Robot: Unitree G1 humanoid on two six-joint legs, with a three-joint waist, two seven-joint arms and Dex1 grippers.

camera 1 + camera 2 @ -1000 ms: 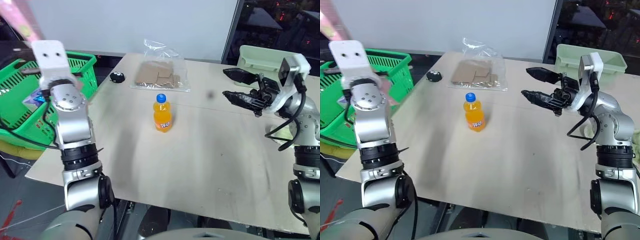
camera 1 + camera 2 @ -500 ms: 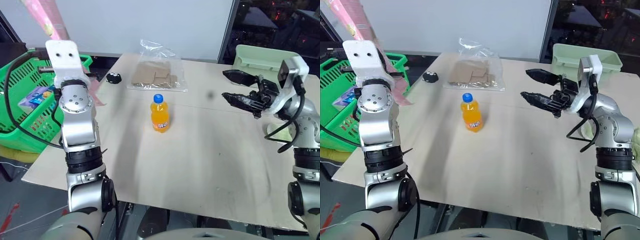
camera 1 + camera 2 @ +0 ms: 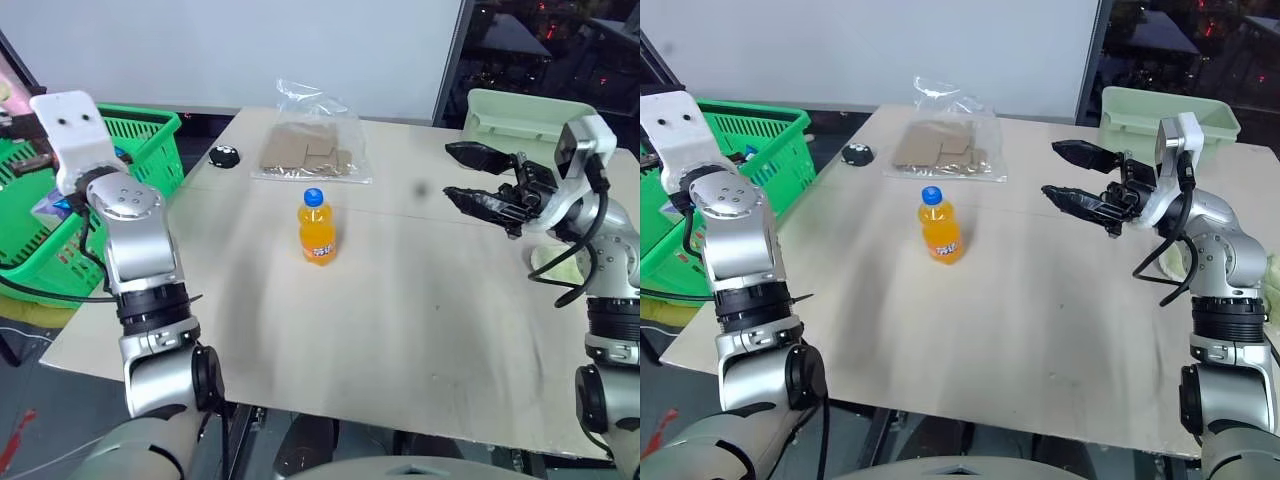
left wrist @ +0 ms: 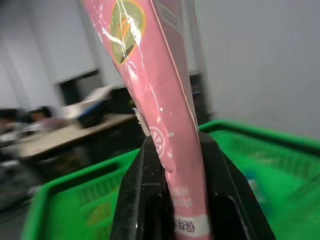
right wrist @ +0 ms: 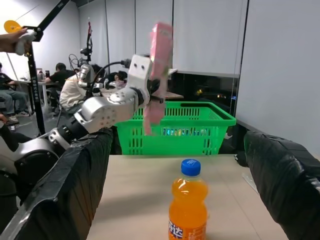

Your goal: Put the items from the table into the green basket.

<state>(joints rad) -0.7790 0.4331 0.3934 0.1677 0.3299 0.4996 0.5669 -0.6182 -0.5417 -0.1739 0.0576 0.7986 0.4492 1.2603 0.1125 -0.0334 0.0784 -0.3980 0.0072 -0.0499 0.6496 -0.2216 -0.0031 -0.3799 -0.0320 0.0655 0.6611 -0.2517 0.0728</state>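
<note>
Swung left over green basket (image 5: 175,127), pink carton (image 4: 160,120) stands upright.

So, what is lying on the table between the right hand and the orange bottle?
Nothing: in the left eye view the table is bare between the open right hand and the orange bottle. The bag of cardboard pieces lies farther back, off that line.
</note>
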